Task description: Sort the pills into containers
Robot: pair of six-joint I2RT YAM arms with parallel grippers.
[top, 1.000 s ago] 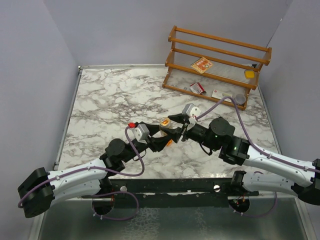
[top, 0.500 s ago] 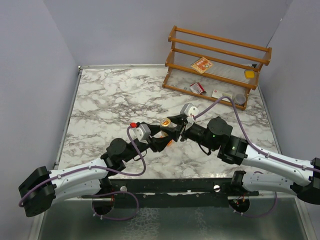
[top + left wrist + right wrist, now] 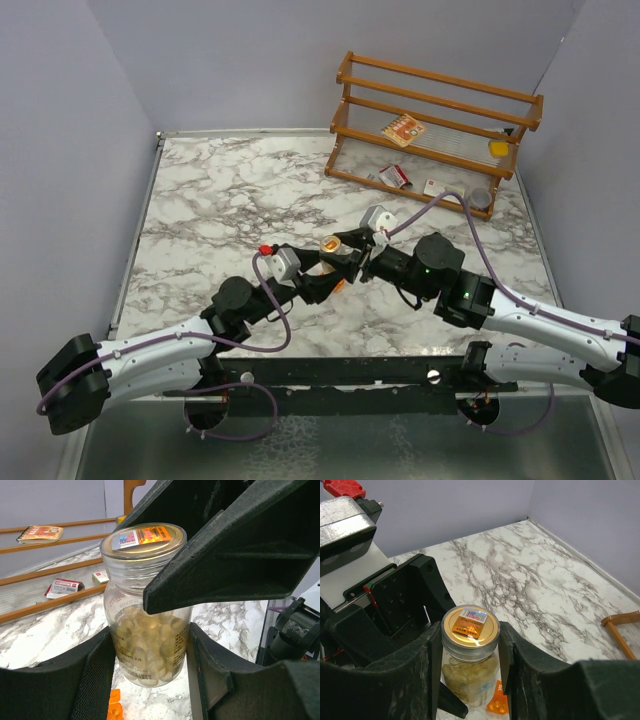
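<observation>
The left gripper (image 3: 149,677) clamped the clear cylindrical pill jar (image 3: 146,607); the right gripper (image 3: 470,652) apparently pinched its gold lid (image 3: 471,625).

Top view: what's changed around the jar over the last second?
The right gripper closed at the jar, and its fingers now bracket the lid, apparently gripping it. The left gripper kept holding the jar's body; the orange box and rack stayed put.
</observation>
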